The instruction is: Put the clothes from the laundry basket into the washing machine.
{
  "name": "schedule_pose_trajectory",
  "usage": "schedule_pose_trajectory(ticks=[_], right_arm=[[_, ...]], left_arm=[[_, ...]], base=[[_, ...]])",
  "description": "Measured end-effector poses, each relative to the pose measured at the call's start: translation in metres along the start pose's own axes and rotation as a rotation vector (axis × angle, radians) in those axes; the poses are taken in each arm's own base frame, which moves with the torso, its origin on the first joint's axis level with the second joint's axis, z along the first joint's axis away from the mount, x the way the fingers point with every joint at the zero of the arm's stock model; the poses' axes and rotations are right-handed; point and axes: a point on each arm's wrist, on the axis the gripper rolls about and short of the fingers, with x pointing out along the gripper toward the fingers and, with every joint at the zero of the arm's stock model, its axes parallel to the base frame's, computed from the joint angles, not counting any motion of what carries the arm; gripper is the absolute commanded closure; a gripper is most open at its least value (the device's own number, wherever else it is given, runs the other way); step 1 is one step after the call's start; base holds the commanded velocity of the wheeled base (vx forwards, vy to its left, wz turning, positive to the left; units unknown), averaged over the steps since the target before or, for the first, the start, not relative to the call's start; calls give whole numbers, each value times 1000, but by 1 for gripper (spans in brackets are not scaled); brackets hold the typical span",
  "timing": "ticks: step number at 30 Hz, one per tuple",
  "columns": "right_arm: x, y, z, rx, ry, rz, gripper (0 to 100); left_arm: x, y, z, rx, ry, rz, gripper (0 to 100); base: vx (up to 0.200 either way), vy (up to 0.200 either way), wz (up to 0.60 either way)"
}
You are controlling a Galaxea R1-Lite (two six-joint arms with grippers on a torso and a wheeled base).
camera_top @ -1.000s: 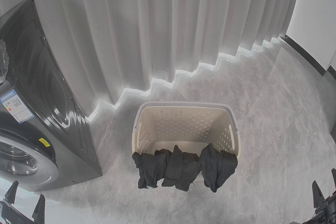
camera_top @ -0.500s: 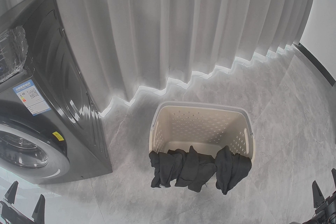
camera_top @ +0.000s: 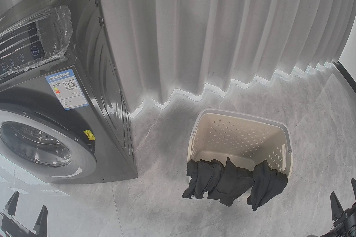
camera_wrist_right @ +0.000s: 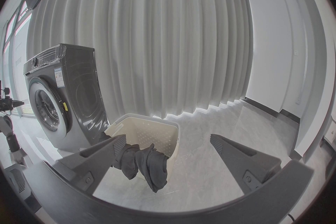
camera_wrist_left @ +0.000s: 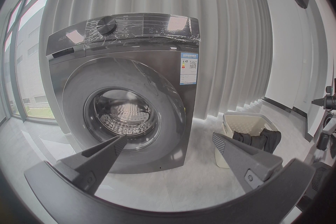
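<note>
Camera had swung left, bringing more of the washer [camera_top: 55, 108] into the head view; the things themselves had not shifted. Left gripper [camera_wrist_left: 168, 138] and right gripper [camera_wrist_right: 167, 139] both hung wide open and empty, apart from the basket [camera_top: 237, 134]. Dark clothes [camera_top: 230, 180] lay draped over its near rim, hanging outside; the rest of the basket looked bare. They seemed soft, light and limp, best pinched at the bunched folds on the rim. No clothes showed in the washer's drum.

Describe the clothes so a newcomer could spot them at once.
Find the dark washing machine by the white curtain. Beside it stands a cream laundry basket. The clothes are the black bundle draped over its near rim, the only dark fabric there.
</note>
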Motion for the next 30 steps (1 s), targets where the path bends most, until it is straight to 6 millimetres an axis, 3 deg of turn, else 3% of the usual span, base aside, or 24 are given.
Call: schedule_pose_trajectory(ticks=[6,21,30], right_arm=[[0,0,0,0,0,0,0],[0,0,0,0,-1,0,0],[0,0,0,0,0,-1,0]], left_arm=[[0,0,0,0,0,0,0],[0,0,0,4,1,0,0],[0,0,0,4,2,0,0]], base=[[0,0,600],[0,0,0],[0,0,600]])
